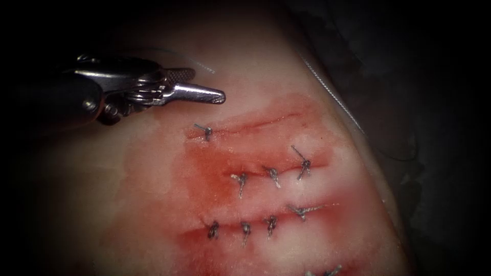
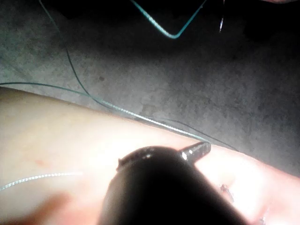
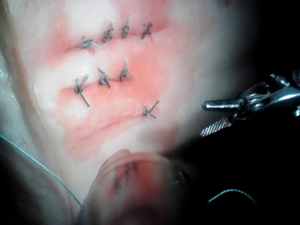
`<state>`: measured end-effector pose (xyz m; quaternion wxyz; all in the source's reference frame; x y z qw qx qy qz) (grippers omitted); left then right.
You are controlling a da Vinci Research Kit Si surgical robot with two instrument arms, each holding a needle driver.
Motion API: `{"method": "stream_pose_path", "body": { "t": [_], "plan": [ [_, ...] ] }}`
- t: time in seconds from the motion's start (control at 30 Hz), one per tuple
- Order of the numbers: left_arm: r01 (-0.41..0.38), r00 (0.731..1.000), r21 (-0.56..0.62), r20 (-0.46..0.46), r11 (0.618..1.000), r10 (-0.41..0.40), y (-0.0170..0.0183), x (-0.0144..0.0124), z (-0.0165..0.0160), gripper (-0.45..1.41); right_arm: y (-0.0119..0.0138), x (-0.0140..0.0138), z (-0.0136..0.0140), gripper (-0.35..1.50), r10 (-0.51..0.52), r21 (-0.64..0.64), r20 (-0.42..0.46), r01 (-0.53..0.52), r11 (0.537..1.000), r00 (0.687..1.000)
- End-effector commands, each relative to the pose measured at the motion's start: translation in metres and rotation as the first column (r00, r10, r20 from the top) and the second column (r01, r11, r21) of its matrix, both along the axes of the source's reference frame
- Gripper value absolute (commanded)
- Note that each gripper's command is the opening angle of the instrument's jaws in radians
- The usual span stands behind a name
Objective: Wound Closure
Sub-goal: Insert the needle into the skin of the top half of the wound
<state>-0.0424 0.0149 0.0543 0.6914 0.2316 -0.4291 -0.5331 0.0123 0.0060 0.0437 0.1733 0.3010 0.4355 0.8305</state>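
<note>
Steel left tool point(image 1: 207, 84) above tissue point(image 1: 117, 204) near its upper-left edge, jaws slightly parted, pinching nothing. Knotted stitches point(image 1: 273, 176) along cuts near the tissue's middle, surrounded by red fluid point(image 1: 209, 174). Topmost cut point(image 1: 255, 123) with a single stitch at its left end. Thread point(image 2: 140, 117) draped over the tissue's edge onto grey surface point(image 2: 211, 84). Thin dark sliver point(image 2: 221, 21) off the tissue, maybe the needle, too small to tell.

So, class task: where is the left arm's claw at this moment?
In the endoscope view the left claw hovers over bare tissue at upper left, its jaws open and holding nothing, just up and left of the single knot on the topmost cut.
</note>
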Motion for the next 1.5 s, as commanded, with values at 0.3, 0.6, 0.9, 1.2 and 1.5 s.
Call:
{"method": "stream_pose_path", "body": {
  "t": [0.3, 0.6, 0.9, 1.2, 1.5],
  "plan": [
    [-0.010, 0.985, 0.111, 0.171, 0.994, -0.009, 0.0017, 0.0014, 0.0008, 0.71, -0.0016, 0.0036, 0.0064, -0.35, 0.317, 0.701, -0.516, 0.180, 0.690, 0.796],
    [0.039, 0.974, 0.273, 0.204, 0.961, -0.097, 0.0021, 0.0026, 0.0008, 0.81, -0.0041, 0.0061, 0.0113, -0.35, 0.525, 0.750, -0.661, 0.477, 0.458, 0.536],
    [0.038, 0.969, 0.332, 0.217, 0.943, -0.115, -0.0006, 0.0013, 0.0036, 1.03, -0.0055, 0.0072, 0.0126, -0.35, 0.479, 0.698, -0.714, 0.571, 0.432, 0.510],
    [-0.052, 0.963, 0.362, 0.265, 0.931, -0.049, -0.0027, -0.0009, 0.0058, 1.20, -0.0082, 0.0106, 0.0137, -0.35, 0.514, 0.703, -0.703, 0.591, 0.395, 0.492],
    [-0.034, 0.965, 0.351, 0.255, 0.936, -0.061, -0.0017, 0.0006, 0.0062, 1.18, -0.0075, 0.0109, 0.0154, -0.35, 0.420, 0.634, -0.769, 0.493, 0.596, 0.482]
  ]
}}
